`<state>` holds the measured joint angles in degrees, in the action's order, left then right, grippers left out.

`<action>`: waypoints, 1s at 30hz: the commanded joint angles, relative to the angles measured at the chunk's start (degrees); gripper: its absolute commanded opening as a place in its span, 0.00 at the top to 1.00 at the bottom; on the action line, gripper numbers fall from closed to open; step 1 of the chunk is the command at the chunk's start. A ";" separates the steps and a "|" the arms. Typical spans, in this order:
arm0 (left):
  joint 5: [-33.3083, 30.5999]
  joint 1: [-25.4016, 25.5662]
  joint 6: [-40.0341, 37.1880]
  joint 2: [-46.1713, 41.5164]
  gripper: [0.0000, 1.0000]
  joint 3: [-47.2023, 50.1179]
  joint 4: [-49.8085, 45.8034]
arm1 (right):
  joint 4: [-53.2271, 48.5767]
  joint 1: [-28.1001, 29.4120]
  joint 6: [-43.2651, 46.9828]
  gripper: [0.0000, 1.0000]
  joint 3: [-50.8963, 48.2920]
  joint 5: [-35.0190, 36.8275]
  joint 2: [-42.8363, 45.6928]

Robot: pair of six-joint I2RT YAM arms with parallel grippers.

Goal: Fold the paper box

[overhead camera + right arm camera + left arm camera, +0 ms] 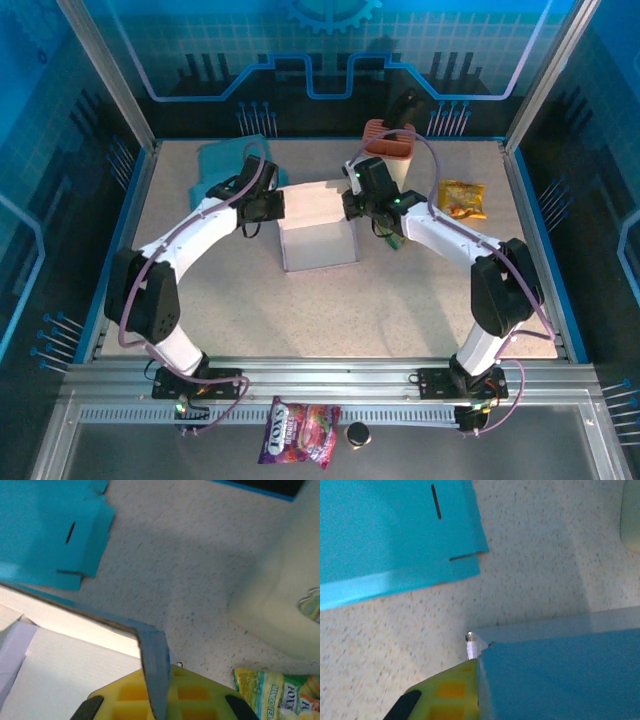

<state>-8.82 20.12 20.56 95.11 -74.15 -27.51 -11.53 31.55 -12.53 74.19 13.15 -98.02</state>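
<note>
A yellow snack bag [462, 198] lies on the right of the table [420, 300], near a pale cup [389, 143] with a reddish top. A flat teal sheet [232, 160] (slits cut in it) lies back left. On the near rail, a candy bag [300, 432] sits just beside a small black cap [357, 434].

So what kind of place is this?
Likely a robotics lab test cell: left arm and right arm bolted to an aluminium rail, blue panels enclosing the table, a paper box and snack bag as props.

White paper box [320, 245], upright, open-topped
</note>
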 commanded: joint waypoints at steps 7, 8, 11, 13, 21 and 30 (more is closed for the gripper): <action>4.14 0.58 -1.78 -1.77 1.00 6.73 18.67 | 16.26 5.01 -8.61 1.00 -7.73 5.66 -0.86; 4.69 0.51 -1.87 -2.28 1.00 7.97 20.45 | 16.74 5.09 -9.30 1.00 -8.49 5.73 -0.71; 6.80 0.58 -1.93 -3.69 1.00 11.77 24.96 | 19.21 5.58 -10.65 1.00 -11.10 6.19 -0.01; 7.74 0.66 -1.75 -4.52 1.00 13.72 26.81 | 19.26 5.88 -11.64 1.00 -11.87 6.26 0.11; 11.12 0.95 -1.40 -6.31 1.00 17.40 29.16 | 19.39 9.00 -14.44 1.00 -13.16 9.67 0.28; 11.51 2.00 -0.86 -10.40 1.00 27.16 35.33 | 30.76 12.64 -12.55 1.00 -22.69 14.71 1.58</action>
<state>-5.72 19.88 19.51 86.80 -49.23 2.33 13.91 40.82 -25.87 53.54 30.70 -97.03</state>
